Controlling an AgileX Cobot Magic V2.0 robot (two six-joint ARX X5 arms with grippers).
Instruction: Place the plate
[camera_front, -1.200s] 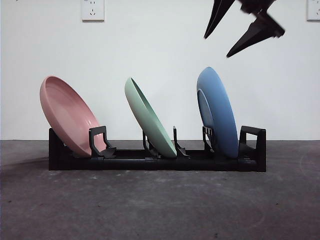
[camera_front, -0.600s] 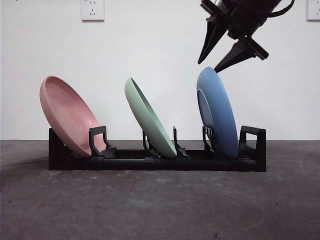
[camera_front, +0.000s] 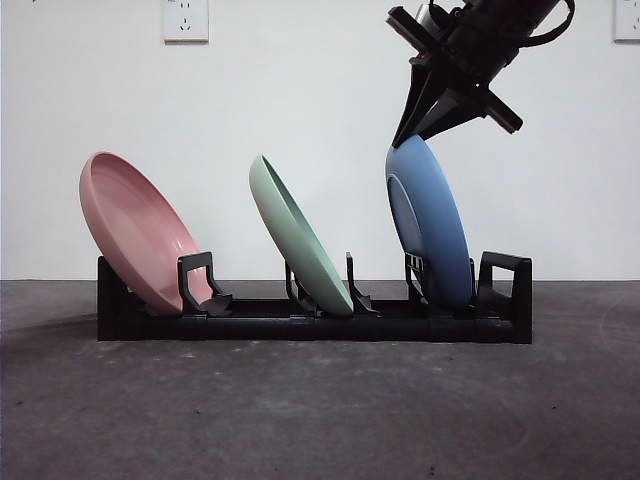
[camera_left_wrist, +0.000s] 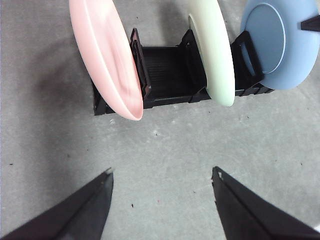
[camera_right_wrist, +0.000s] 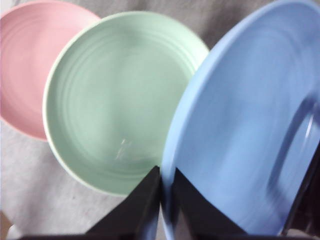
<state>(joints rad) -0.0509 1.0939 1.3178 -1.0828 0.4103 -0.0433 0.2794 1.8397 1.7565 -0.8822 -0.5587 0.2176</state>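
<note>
I see my right gripper (camera_front: 410, 138) clamped on the top rim of the blue plate (camera_front: 430, 225), jaws pinching its edge. The plate stands nearly upright in the end slot of the black rack (camera_front: 315, 315), beside the green plate (camera_front: 298, 237). My left gripper (camera_left_wrist: 161, 177) hangs open above the surface (camera_left_wrist: 180, 150), holding nothing.

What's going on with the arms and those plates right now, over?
Right gripper clamped on round blue plate's top rim, plate standing in black rack. Left gripper open, waiting above the table. Nothing blocking.
</note>
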